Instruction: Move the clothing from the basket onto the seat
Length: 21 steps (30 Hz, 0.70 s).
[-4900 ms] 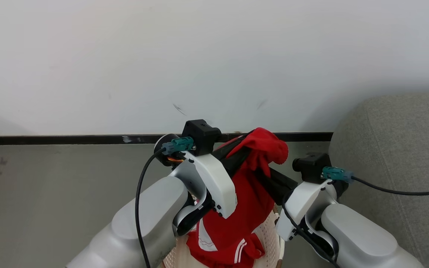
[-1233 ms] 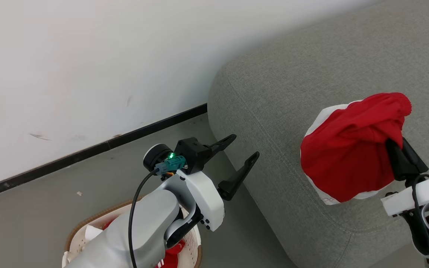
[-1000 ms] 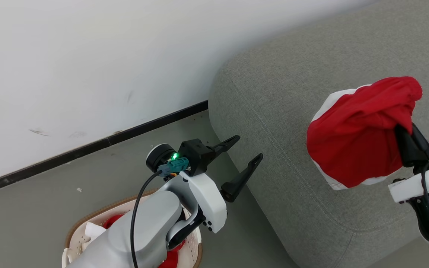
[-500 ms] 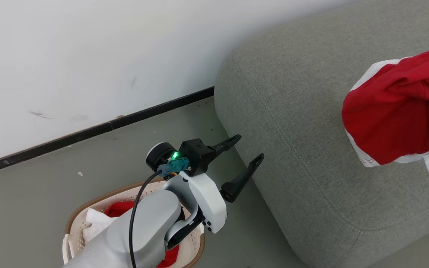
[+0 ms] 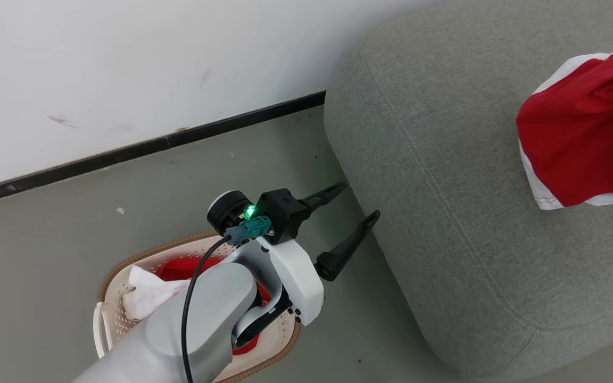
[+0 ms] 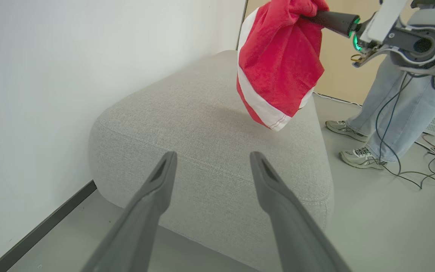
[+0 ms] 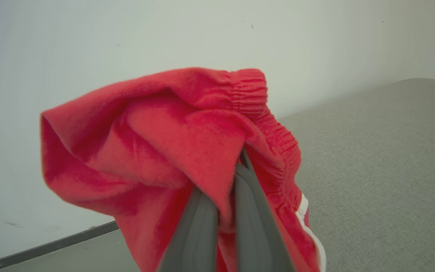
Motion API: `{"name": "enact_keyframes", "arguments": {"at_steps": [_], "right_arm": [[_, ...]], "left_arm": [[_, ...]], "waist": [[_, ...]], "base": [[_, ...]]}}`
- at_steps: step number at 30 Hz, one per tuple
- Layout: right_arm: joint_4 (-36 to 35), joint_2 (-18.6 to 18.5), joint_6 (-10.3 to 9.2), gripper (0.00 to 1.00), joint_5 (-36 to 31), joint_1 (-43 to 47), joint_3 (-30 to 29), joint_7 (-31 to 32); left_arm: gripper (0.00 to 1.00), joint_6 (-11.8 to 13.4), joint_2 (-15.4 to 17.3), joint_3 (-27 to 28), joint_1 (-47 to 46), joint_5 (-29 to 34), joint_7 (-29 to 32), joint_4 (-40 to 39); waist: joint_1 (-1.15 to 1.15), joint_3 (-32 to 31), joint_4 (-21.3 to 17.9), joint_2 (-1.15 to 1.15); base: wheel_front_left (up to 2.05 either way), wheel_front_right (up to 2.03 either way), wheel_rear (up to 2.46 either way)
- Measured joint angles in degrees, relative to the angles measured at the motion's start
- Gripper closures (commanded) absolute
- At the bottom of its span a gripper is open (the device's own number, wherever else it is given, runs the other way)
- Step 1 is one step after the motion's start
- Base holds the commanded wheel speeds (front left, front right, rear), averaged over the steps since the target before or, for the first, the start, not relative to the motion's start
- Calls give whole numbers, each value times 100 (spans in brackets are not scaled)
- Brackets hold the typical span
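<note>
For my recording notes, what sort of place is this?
Likely an indoor lab or test room staged like a home: grey seat beside a bare white wall, laundry basket on the floor, loose cables.

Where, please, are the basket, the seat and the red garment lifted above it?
basket (image 5: 141, 256), head view, on its brown rim.
seat (image 5: 445, 159), head view, on its bare grey top.
red garment (image 6: 278, 64), left wrist view, on its hanging red body.

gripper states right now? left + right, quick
Left gripper: open, empty, fingers pointing at the seat.
Right gripper: shut on the red garment, which hangs above the seat.
</note>
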Motion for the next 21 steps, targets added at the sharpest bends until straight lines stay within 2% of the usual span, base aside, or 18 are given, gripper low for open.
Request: {"name": "enact_keyframes", "arguments": {"at_steps": [21], "right_arm": [[909, -356, 0, 100, 5, -1027, 89, 12]], "left_arm": [[0, 93, 235, 14, -297, 167, 191, -466]], "waist": [[0, 907, 398, 0]], "base": [[0, 0, 0]]}}
